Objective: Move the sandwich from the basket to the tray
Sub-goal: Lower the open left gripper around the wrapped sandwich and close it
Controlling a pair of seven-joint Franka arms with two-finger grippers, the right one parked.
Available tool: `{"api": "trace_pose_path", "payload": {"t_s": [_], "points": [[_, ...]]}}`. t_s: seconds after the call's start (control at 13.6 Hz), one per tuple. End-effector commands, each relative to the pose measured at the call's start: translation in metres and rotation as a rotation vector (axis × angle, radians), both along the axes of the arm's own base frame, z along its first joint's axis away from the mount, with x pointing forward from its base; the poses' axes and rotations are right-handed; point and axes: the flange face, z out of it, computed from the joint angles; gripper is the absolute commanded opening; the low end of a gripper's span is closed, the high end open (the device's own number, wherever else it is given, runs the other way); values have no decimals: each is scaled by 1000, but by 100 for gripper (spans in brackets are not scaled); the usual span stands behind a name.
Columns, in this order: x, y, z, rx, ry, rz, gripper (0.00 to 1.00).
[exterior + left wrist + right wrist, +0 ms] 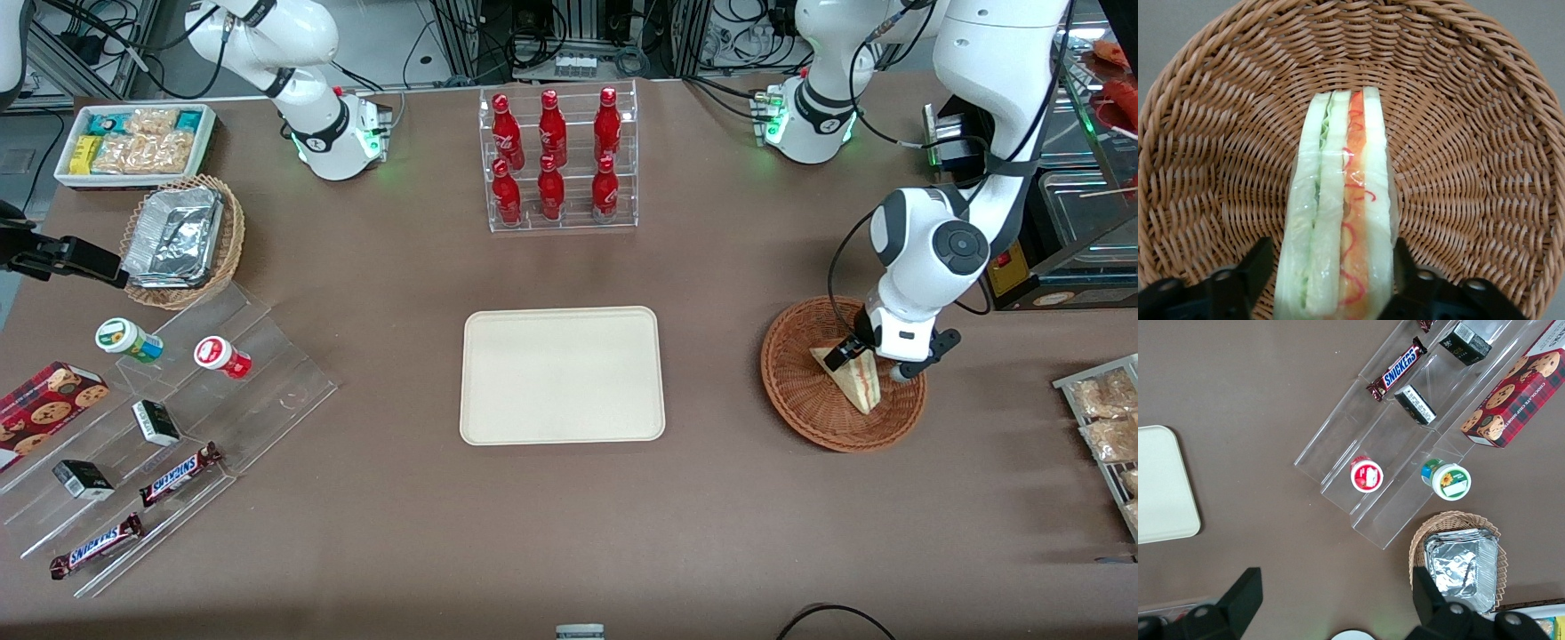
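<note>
1. The claw (864,360) is down inside the basket (800,391), at the working arm's end of the tabletop (569,533). Its two fingers (1251,273) stand on either side of the sandwich (1341,220).

2. From the wrist camera the fingers look right up against the wrap on both flanks, straddling the wedge — yet I would not call it a firm hold, since the bread shows no squeeze. The sandwich lies in the basket with its striped cut edge toward that camera, the pink and red layers beside the green.

3. To do this step well, I'd say close gently. The bread is soft and the clear wrap is slippery — too hard a pinch would crush the layers, too light and the wedge could slide out on the lift.

4. The fingers sit near one end of the wedge, not its middle, so the free end may droop once it leaves the wicker. A slow, straight lift should keep it from swinging or catching the basket's rim.

5. Raise it clear of that rim before moving sideways. The tray (562,374) lies flat in the middle of the tabletop, well apart from the basket, with bare tabletop between them.

6. Aim for the tray's middle and set the sandwich down low before letting go, so it does not tip over the shallow rim.
</note>
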Motion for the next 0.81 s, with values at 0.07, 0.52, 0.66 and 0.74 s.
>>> {"api": "trace_pose_path", "payload": {"t_s": [0.07, 0.52, 0.66, 0.74], "points": [[-3, 0, 10, 3, -17, -2, 0], [8, 3, 54, 21, -19, -86, 0], [14, -4, 77, 25, -16, -108, 0], [21, -9, 91, 28, 5, -126, 0]]}}
